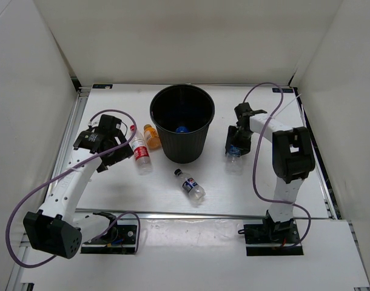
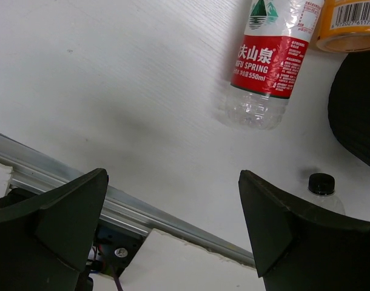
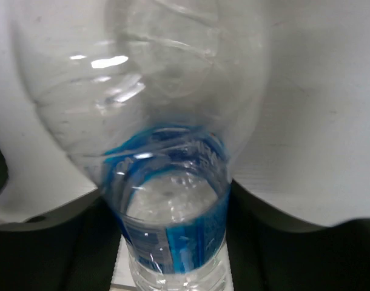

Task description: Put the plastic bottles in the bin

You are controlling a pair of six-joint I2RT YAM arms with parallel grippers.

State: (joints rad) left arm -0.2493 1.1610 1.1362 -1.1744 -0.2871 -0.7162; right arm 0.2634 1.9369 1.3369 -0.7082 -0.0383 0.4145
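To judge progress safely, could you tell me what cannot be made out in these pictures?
Right wrist: the blue-labelled bottle fills the view; whether the right gripper grips it is unclear.
Top view: the blue thing inside the bin is too small to identify.
Left wrist: the orange bottle is cut off by the edge.

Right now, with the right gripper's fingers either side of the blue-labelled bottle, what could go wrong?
1. The blue-labelled bottle is smooth clear plastic. I cannot tell whether the right gripper has it firmly, so it may slip or buckle on lifting.
2. The bin stands close by and its rim is high, so a low carry might clip it.
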